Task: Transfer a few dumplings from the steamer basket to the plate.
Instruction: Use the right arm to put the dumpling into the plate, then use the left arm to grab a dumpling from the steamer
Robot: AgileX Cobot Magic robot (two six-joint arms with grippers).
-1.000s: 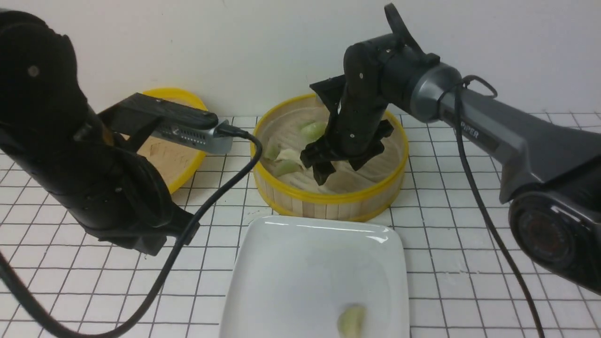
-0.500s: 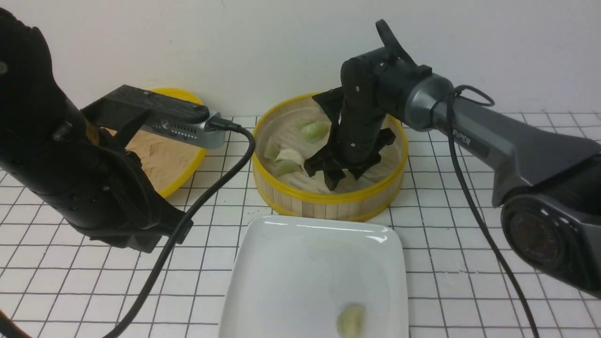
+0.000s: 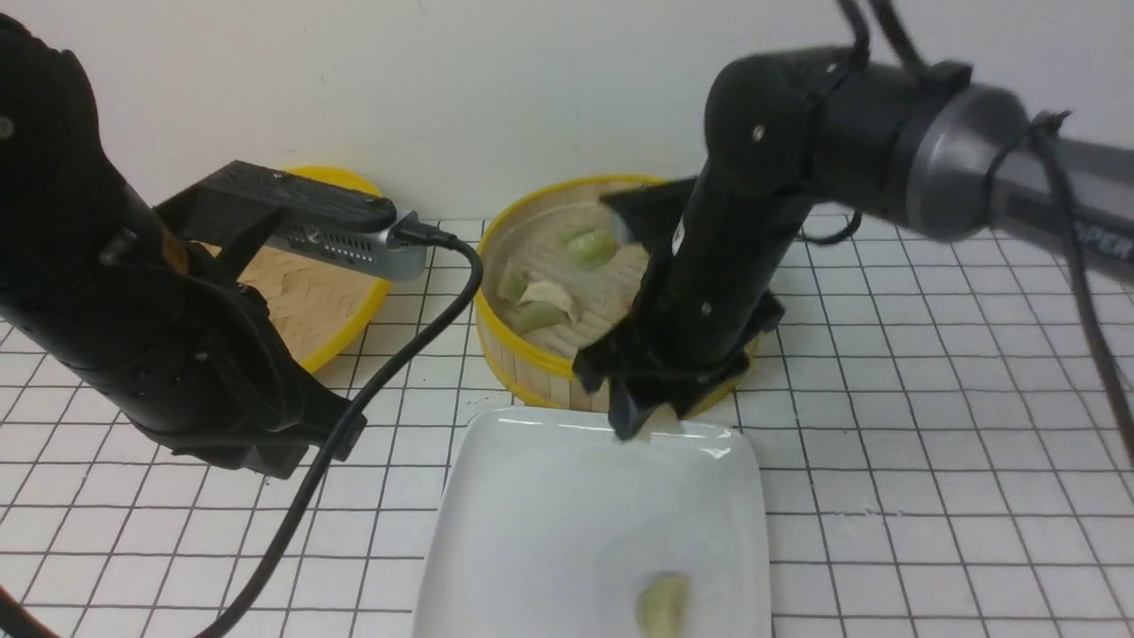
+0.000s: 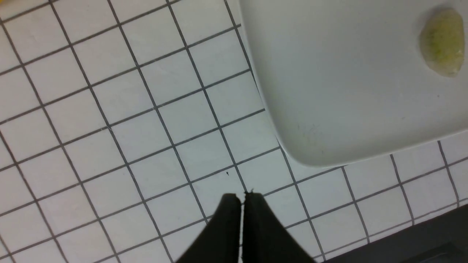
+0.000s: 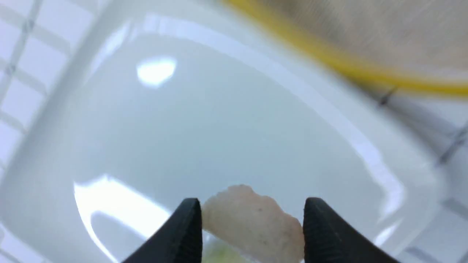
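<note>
**A dumpling (image 5: 252,228) in the right gripper (image 3: 642,424) above the plate (image 3: 496,549)**

A white cloth (image 3: 886,443) with a dark grid covers the table. The right arm (image 3: 886,151) comes in from the plate's right and bends down over its far edge. The bulky black left arm (image 3: 106,292) hangs to the plate's left. The plate is glossy white with rounded corners and lies nearest the camera. Close behind its far edge stands the basket (image 3: 532,368), a round wooden steamer with yellow rims, partly hidden by the right arm. The lid (image 3: 319,310) lies flat behind and to the left of the plate, partly behind the left arm.

The left gripper (image 4: 241,199) hangs over the cloth just off a corner of the plate, its jaws pressed together with nothing between them. The right gripper pinches the cream-pink dumpling from both sides, over the plate's far edge. Whether the dumpling touches the plate cannot be told.

One pale green dumpling (image 3: 663,607) lies on the plate by its near right corner. Four more dumplings (image 3: 592,248), green and cream, lie in the basket's left half, behind the plate.
</note>
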